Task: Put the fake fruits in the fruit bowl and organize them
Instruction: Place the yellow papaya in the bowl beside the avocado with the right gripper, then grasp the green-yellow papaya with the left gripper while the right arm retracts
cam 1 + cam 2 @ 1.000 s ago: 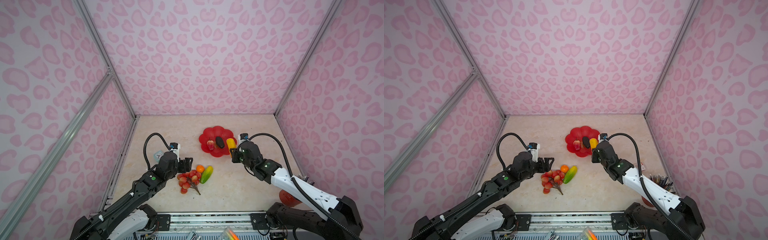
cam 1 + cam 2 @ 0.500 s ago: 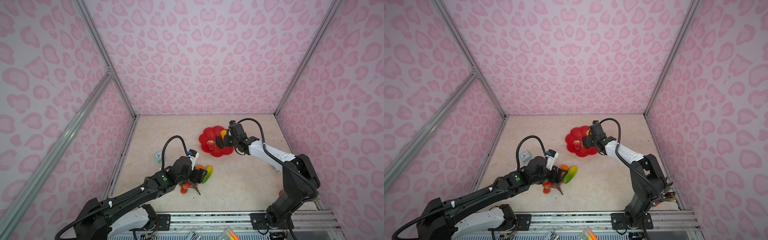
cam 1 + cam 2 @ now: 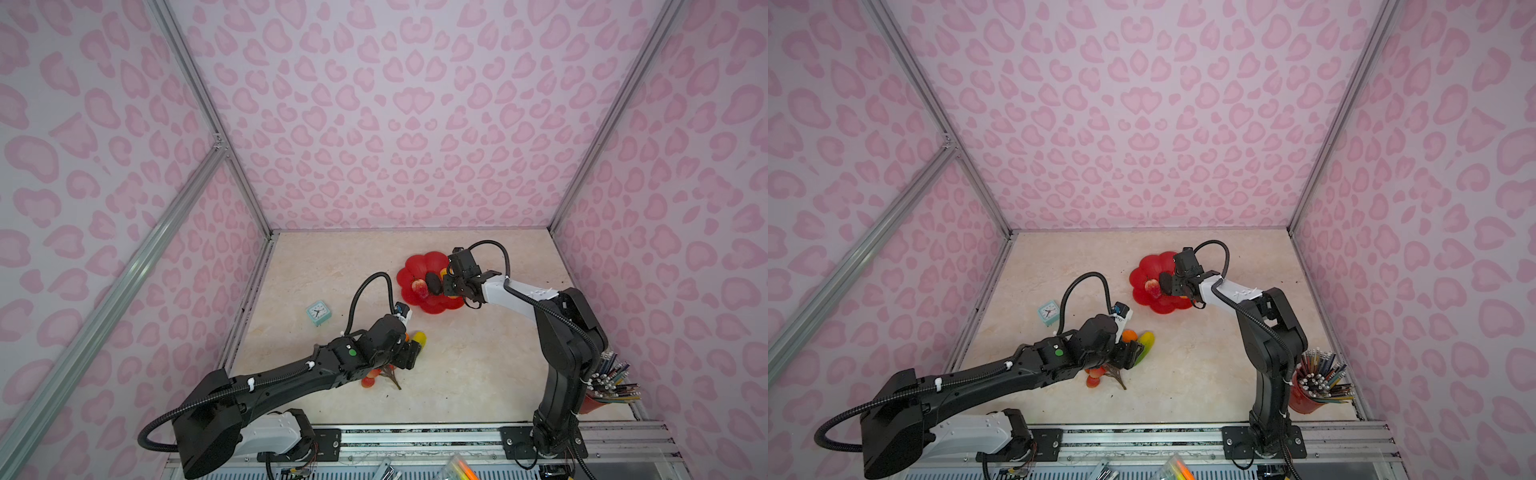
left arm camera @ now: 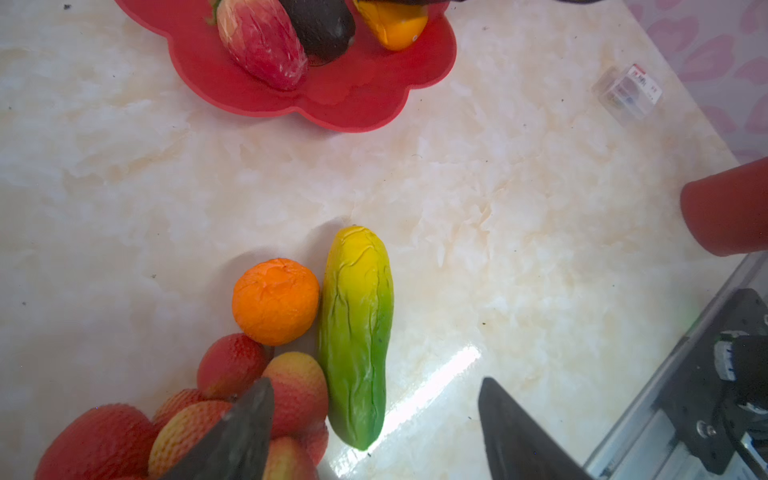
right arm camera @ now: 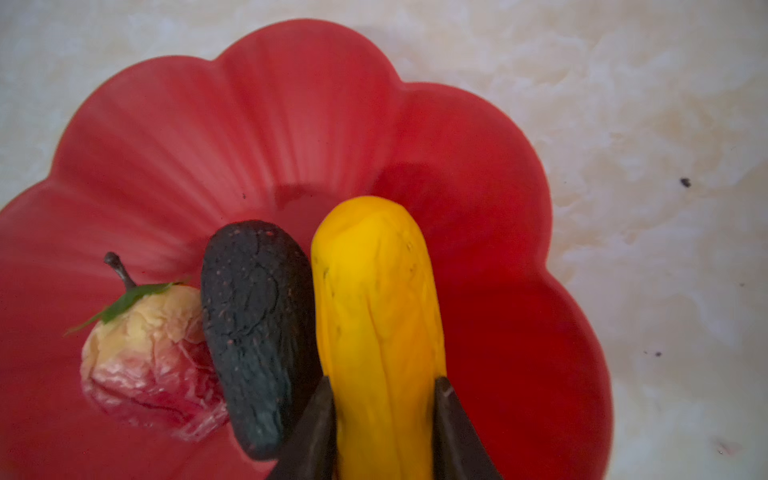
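Note:
The red flower-shaped fruit bowl [image 3: 419, 264] [image 5: 291, 124] holds the dark avocado [image 5: 253, 324] and the red-yellow strawberry-like fruit [image 5: 145, 345]. My right gripper [image 5: 384, 382] [image 3: 448, 286] is low over the bowl, shut on the yellow-orange oblong fruit [image 5: 374, 299], which lies against the avocado. On the table in front of the bowl lie the green-yellow oblong fruit [image 4: 357, 332], the orange tangerine [image 4: 275, 301] and the red grape bunch [image 4: 232, 365]. My left gripper [image 4: 374, 382] [image 3: 409, 353] hovers open over them. The green fruit's end lies between its fingers, and one finger is over the grapes.
A small teal clock [image 3: 318, 312] stands left of the fruits. A red cup full of pencils [image 3: 1308, 395] stands at the front right corner. A small clear box [image 4: 627, 93] lies near the right wall. Pink patterned walls close in three sides.
My right gripper has carried the yellow-orange fruit from the bowl's right side to over the bowl, beside the avocado. My left gripper has moved right over the grapes to the green fruit.

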Tool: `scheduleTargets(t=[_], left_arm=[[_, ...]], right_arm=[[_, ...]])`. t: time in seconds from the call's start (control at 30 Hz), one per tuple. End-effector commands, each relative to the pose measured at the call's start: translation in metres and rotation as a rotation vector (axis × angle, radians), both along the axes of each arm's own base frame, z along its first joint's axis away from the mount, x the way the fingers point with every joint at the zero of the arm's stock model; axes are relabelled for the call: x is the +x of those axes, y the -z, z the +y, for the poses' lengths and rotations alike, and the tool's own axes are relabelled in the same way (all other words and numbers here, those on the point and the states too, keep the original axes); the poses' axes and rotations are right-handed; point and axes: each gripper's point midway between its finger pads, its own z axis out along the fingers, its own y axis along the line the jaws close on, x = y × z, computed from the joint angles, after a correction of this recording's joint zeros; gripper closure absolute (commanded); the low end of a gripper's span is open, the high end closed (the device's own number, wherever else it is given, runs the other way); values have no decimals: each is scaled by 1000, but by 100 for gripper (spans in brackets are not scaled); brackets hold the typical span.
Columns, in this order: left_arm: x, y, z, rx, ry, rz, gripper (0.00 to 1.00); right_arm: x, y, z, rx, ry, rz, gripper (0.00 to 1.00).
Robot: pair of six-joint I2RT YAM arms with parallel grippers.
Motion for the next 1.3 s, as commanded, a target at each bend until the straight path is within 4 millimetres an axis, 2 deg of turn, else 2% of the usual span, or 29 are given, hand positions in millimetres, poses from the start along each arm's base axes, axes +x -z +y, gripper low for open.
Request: scheduleTargets(t=[0.0,0.13,0.23,0.3,0.47,0.6,0.73,0.83,1.03,1.17,1.27], left_arm=[[6,5,-2,52,-6,-13,22],[10,14,-11,90,7,5,23],[12,22,-16,116,12,19,24],[14,26,-18,133,15,24,24],[20,39,-20,194,13,32,27],[23,48,-25,225,21,44,31],[25,61,-30,254,28,67,35],[25,70,-35,261,41,89,40],[23,77,-47,236,64,121,57],[23,67,-55,190,78,111,62],[26,48,-59,159,84,83,63]], right_arm=[[4,4,-2,31,23,1,67],[6,9,4,46,4,24,54],[7,0,5,54,-1,8,41],[6,-16,2,55,7,-25,36],[-7,-80,-8,103,26,-161,28],[-35,-121,-23,162,54,-271,21],[-73,-147,-41,203,68,-350,18],[-99,-156,-58,224,102,-389,18],[-142,-163,-92,235,191,-463,17],[-160,-158,-106,245,230,-471,17],[-169,-149,-110,255,240,-475,14]])
